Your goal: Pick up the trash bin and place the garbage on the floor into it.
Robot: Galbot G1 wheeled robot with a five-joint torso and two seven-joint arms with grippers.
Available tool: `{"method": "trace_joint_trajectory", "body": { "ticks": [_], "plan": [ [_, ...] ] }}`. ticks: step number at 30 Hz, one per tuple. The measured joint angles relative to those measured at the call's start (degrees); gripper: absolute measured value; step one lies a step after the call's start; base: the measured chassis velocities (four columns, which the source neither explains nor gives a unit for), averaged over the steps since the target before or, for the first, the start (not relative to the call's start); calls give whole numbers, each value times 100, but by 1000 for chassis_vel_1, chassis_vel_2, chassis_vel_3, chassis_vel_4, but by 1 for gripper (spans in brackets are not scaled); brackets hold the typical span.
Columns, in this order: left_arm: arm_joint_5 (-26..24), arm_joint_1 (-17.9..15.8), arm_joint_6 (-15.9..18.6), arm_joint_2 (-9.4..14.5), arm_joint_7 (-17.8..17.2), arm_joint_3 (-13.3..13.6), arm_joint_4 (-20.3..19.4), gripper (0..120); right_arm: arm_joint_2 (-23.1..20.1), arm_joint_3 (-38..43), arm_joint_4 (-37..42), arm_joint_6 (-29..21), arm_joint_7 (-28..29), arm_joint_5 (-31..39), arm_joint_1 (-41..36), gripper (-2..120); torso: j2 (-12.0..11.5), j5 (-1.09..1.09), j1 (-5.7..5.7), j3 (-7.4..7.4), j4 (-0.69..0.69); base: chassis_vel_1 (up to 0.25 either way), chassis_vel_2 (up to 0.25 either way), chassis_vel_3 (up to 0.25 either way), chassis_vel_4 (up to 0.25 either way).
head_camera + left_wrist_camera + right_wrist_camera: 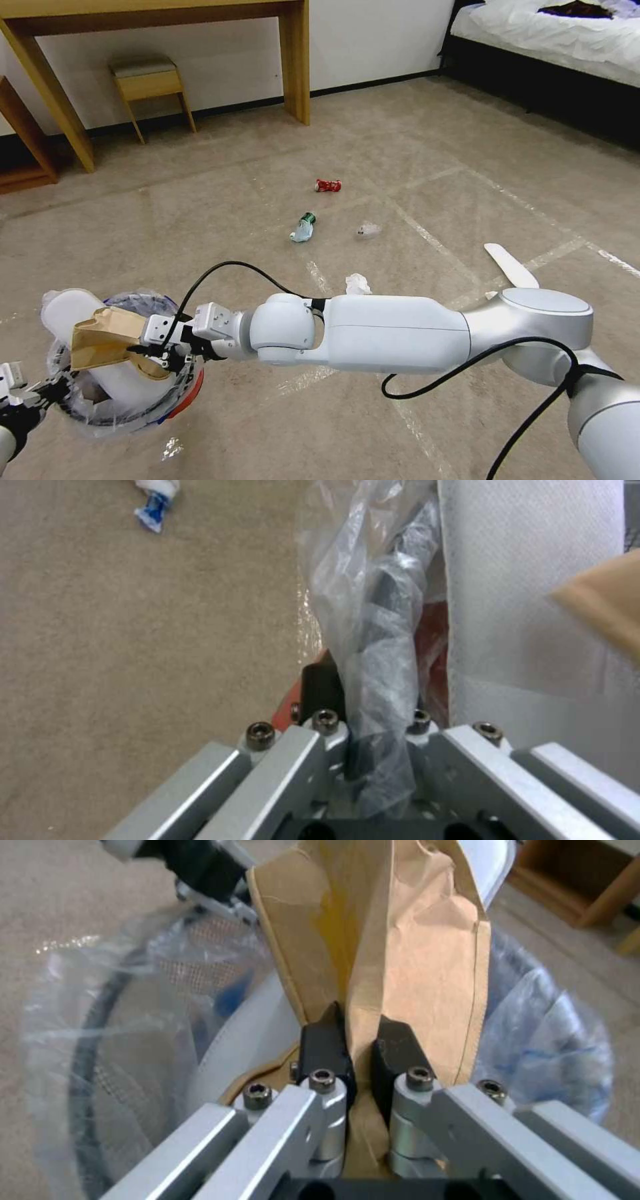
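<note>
The red trash bin [190, 393], lined with clear plastic, hangs low at my left. My left gripper [47, 390] is shut on its rim, and the plastic bunches between the fingers [320, 685]. My right gripper [155, 353] reaches across over the bin, shut on a brown paper bag [400, 940]. The bag hangs into the bin's mouth [83, 1055] beside a white slipper [533, 580]. On the floor [233, 200] lie a red can [327, 185], a bluish bottle [303, 229], a clear wrapper [368, 231], a crumpled tissue [357, 285] and another white slipper [510, 265].
A wooden desk [297, 60] and a small stool [150, 83] stand against the back wall. A bed [553, 40] fills the back right corner. A scrap of plastic [172, 448] lies below the bin. A blue-and-white wrapper [155, 500] lies on the carpet.
</note>
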Motion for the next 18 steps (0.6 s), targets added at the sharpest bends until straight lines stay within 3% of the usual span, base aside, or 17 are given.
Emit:
{"method": "trace_joint_trajectory", "body": {
  "ticks": [18],
  "plan": [
    [33,-62,0,-64,29,38,-9,1,236,-221,-469,-49,47,12,104,3,0,1,0,0,1,0,0,0,0]
  ]
}}
